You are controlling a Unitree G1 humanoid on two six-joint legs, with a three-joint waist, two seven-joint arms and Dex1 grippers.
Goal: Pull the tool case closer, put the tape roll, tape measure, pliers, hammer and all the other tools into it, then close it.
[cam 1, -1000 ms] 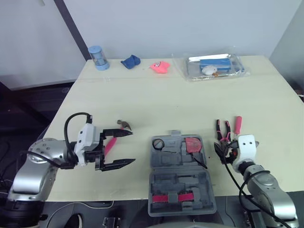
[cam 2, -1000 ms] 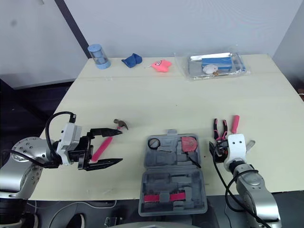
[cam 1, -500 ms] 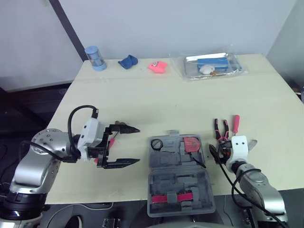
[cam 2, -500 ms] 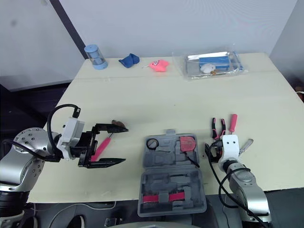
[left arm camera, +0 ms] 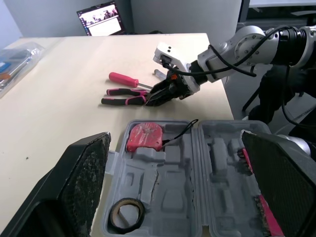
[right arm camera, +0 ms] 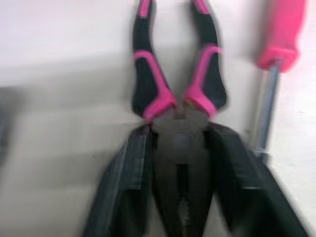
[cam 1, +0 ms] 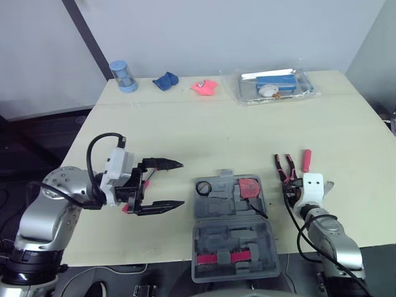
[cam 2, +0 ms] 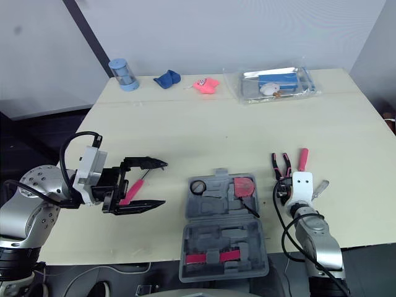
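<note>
The grey tool case (cam 1: 201, 238) lies open at the table's near edge. The tape roll (cam 1: 205, 187) and the red tape measure (cam 1: 250, 186) sit in its far half. To its right lie the pink-and-black pliers (cam 1: 286, 167) and a pink screwdriver (cam 1: 306, 159). My right gripper (cam 1: 288, 189) is closing on the pliers' metal head (right arm camera: 180, 148), one finger (right arm camera: 133, 168) at each side. Left of the case, my left gripper (cam 1: 180, 184) hangs open over the pink hammer handle (cam 2: 131, 192), nothing between its fingers.
Along the table's far edge stand a blue cylinder (cam 1: 124, 75), a blue cloth (cam 1: 166, 80), a pink object (cam 1: 205, 86) and a clear plastic pack (cam 1: 276, 86). The left wrist view has a laptop (left arm camera: 101, 17) beyond the table.
My right gripper has slid forward and is closing around the pliers' head. My left gripper has shifted slightly toward the case, still open. The camera has moved a little.
</note>
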